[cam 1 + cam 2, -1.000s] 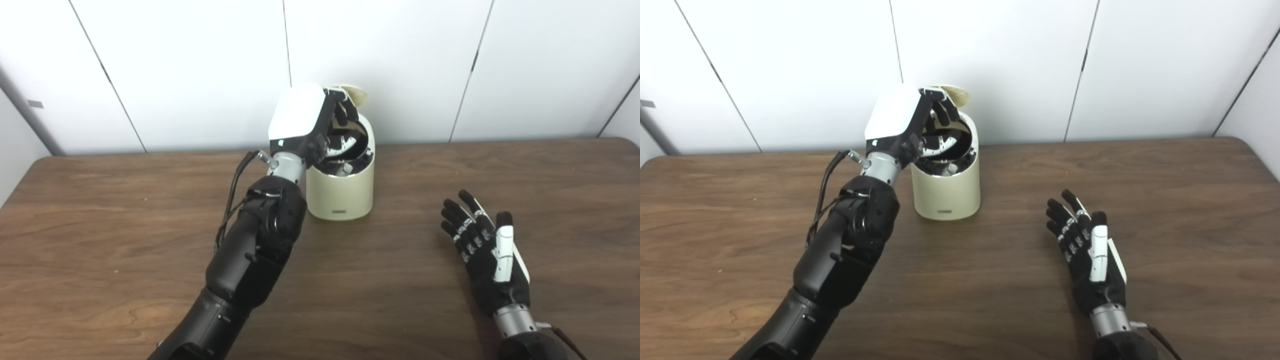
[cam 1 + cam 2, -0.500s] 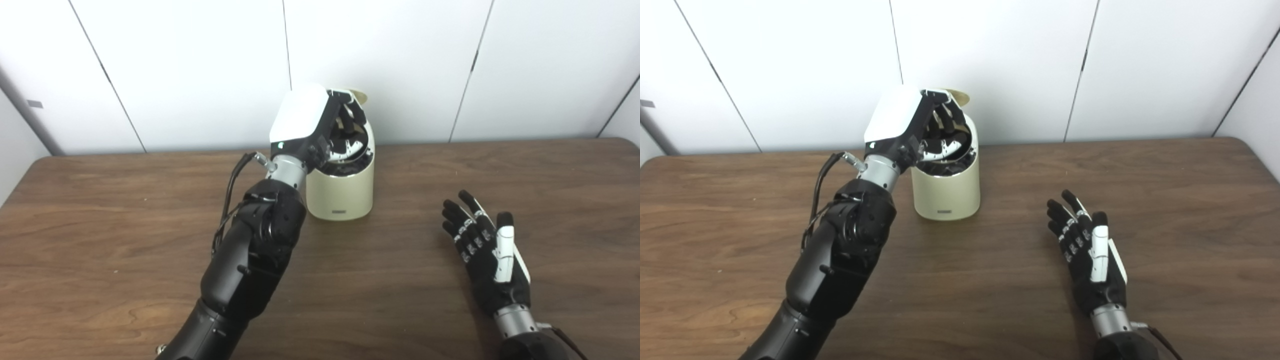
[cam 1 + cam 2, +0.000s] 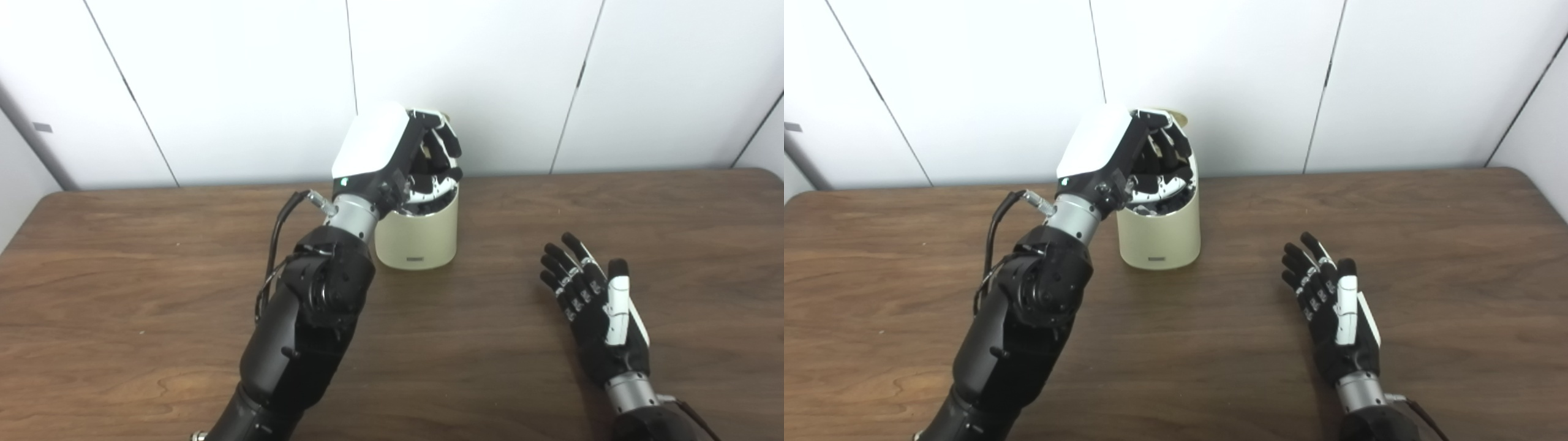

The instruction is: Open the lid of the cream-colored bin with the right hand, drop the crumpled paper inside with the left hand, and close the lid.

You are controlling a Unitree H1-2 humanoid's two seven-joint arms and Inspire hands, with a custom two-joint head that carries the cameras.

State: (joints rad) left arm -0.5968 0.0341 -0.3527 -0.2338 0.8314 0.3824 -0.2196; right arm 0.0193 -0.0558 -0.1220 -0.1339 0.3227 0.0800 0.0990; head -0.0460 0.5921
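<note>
Under the left hand [image 3: 407, 162], whose curled fingers grasp nothing visible, stands the bin [image 3: 418, 236], its lid [image 3: 1176, 116] tipped up behind; the paper is unseen. Bin and lid look light, stiff and smooth, best nudged at the lid's rim. Only the right eye view shows that rim clearly; the right hand [image 3: 1332, 318] rests released, well apart.

Both arms are glossy black with silver metal wrist collars; left hand [image 3: 398, 156] has a white back shell, black fingers, black cable looped at forearm; right hand [image 3: 597, 321] black with white thumb panel.
</note>
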